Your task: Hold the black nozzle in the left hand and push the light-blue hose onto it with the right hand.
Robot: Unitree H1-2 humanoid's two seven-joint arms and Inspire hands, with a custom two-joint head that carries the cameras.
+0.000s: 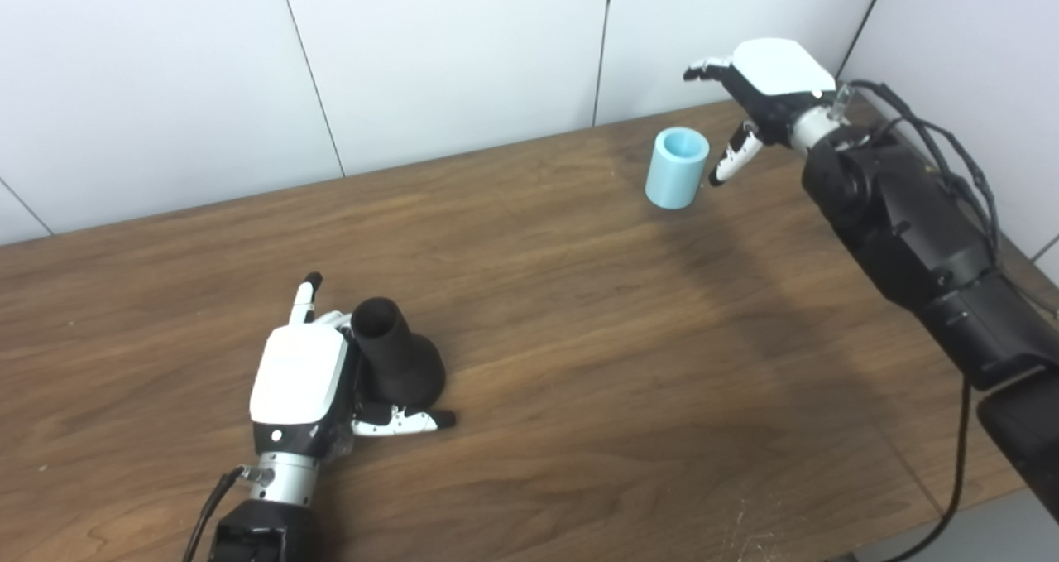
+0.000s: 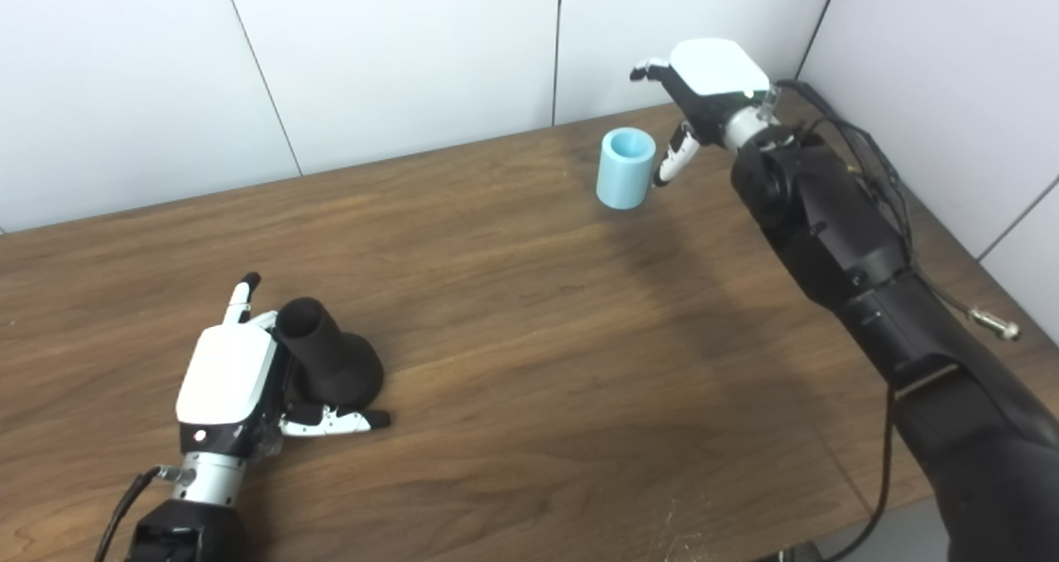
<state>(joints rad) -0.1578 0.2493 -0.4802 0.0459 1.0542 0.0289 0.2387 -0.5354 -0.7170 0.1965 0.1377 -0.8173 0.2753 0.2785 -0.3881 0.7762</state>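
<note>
The black nozzle (image 1: 399, 357) stands on the table at the front left, its narrow open end tilted up and away. My left hand (image 1: 301, 377) lies against the nozzle's left side and is open: fingers stretched out behind it, thumb flat on the table in front of its flared base. The light-blue hose (image 1: 677, 167), a short upright cylinder with its opening on top, stands at the back right. My right hand (image 1: 774, 72) hovers just right of the hose and slightly above it, open, with the thumb hanging close to the hose's side, apart from it.
The brown wooden table (image 1: 579, 338) ends at a white panelled wall behind and to the right. Black cables (image 1: 951, 156) run along my right forearm near the table's right edge. The hose and the nozzle are far apart across the table.
</note>
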